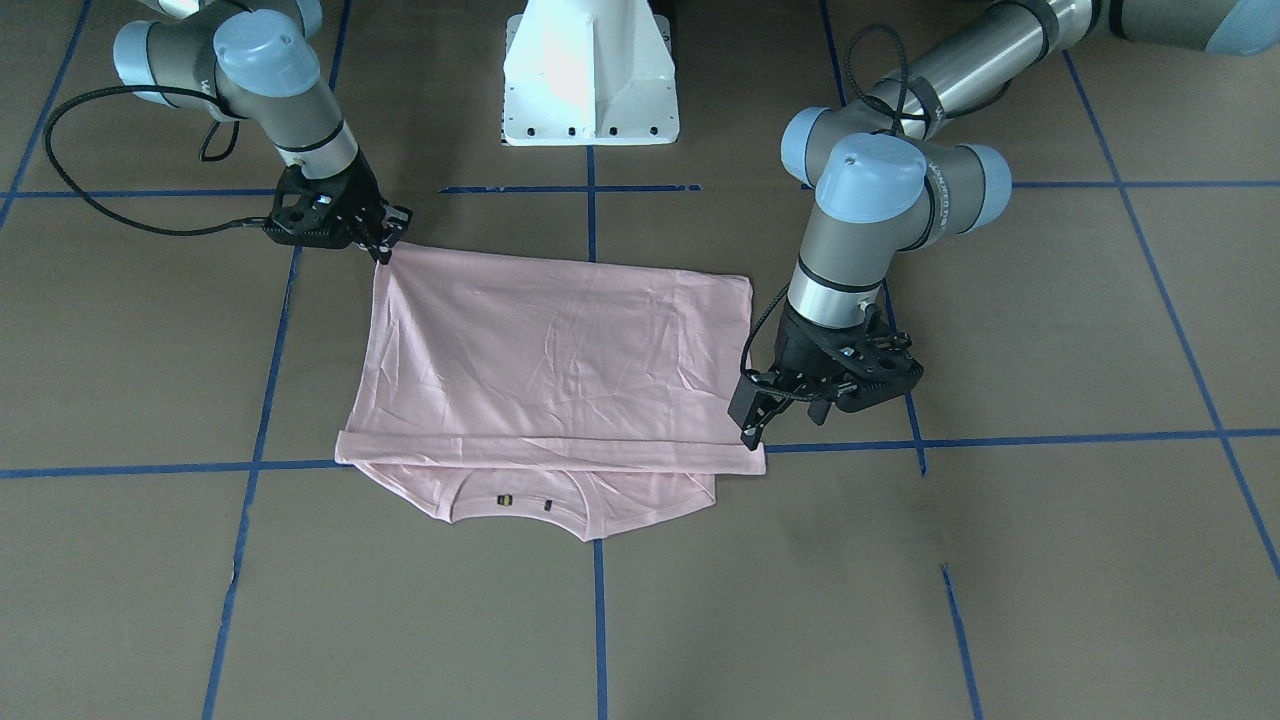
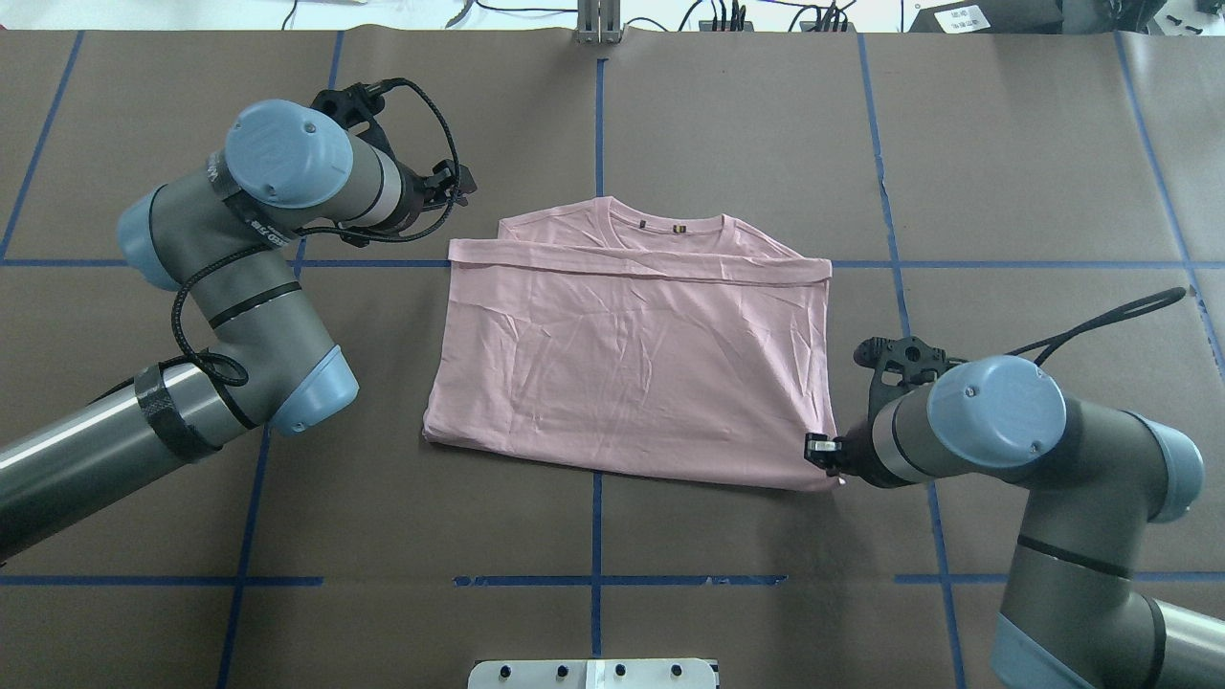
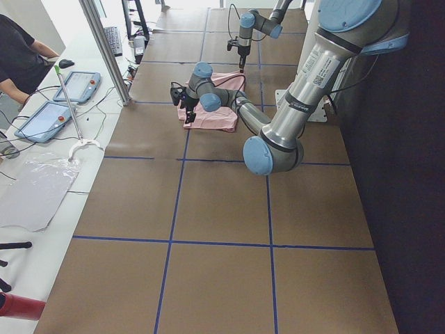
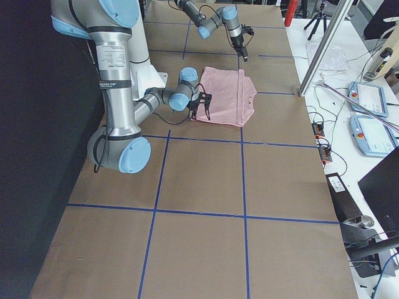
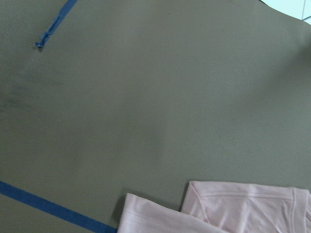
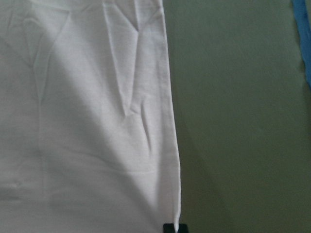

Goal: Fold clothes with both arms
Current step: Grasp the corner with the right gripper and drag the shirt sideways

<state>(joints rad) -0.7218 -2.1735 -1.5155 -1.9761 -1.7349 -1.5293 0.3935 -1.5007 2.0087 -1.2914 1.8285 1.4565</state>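
Observation:
The pink T-shirt [image 1: 560, 350] lies print side down on the table, its lower part folded up toward the collar [image 1: 525, 500]. It also shows in the overhead view [image 2: 632, 364]. My right gripper [image 1: 385, 250] is shut on the shirt's near corner on my right side [image 2: 828, 469]; the right wrist view shows the shirt's edge [image 6: 170, 145] running down to a fingertip. My left gripper [image 1: 785, 420] looks open and empty, just above the fold's far corner on my left side [image 2: 452, 184]. The left wrist view shows only the shirt's corner [image 5: 233, 208].
The white pedestal base [image 1: 590, 70] stands at the robot's side of the table. Blue tape lines [image 2: 598, 124] cross the brown table cover. An operator [image 3: 21, 49] and tablets [image 3: 76, 87] are on a side bench beyond the far edge.

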